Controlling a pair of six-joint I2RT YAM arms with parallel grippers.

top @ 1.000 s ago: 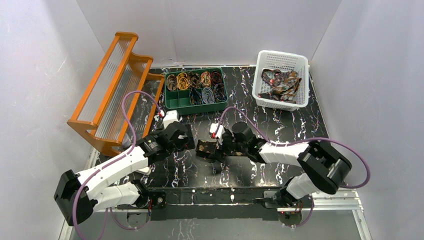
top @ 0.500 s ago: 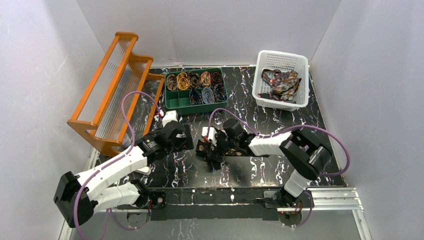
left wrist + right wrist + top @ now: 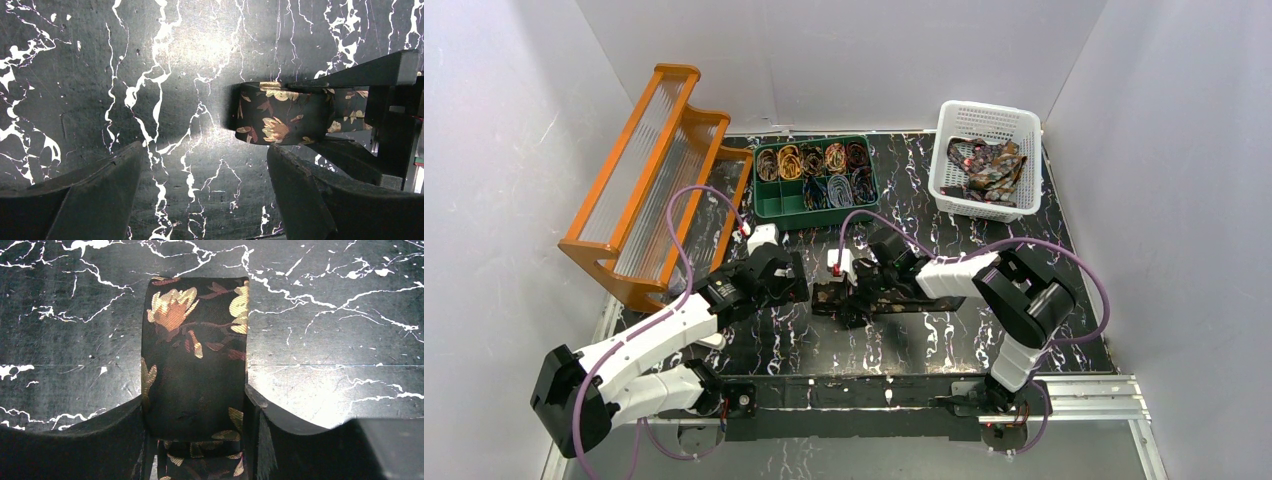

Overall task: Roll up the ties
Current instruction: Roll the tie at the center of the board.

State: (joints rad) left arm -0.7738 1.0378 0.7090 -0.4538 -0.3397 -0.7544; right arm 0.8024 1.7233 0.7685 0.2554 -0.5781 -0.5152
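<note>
Nearest, a metal rail (image 3: 1094, 405) ran along the front edge of the desk (image 3: 944, 340), and both arm bases sat on it. The desk top was black with white veins like marble, glossy enough to throw back a pale glare. Plain white walls (image 3: 844, 60) closed it in at the back and on both sides.

Toward the middle, the left arm's fingers (image 3: 90, 200) hung spread wide above bare desk, holding nothing. Just to their right lay the tie (image 3: 195, 340), dark with gold and rust flowers. One end was curled into a small coil and the rest lay flat on the desk. The right arm's fingers (image 3: 75, 445) pressed against the tie's two long edges, gripping it across its width.

Farther back, an orange rack (image 3: 659, 170) leaned at the left. A green tray (image 3: 779, 205) near the back wall held rolled ties (image 3: 814, 160) in its compartments. A white basket (image 3: 989, 108) at the back right held loose ties (image 3: 989, 170) in a heap.
</note>
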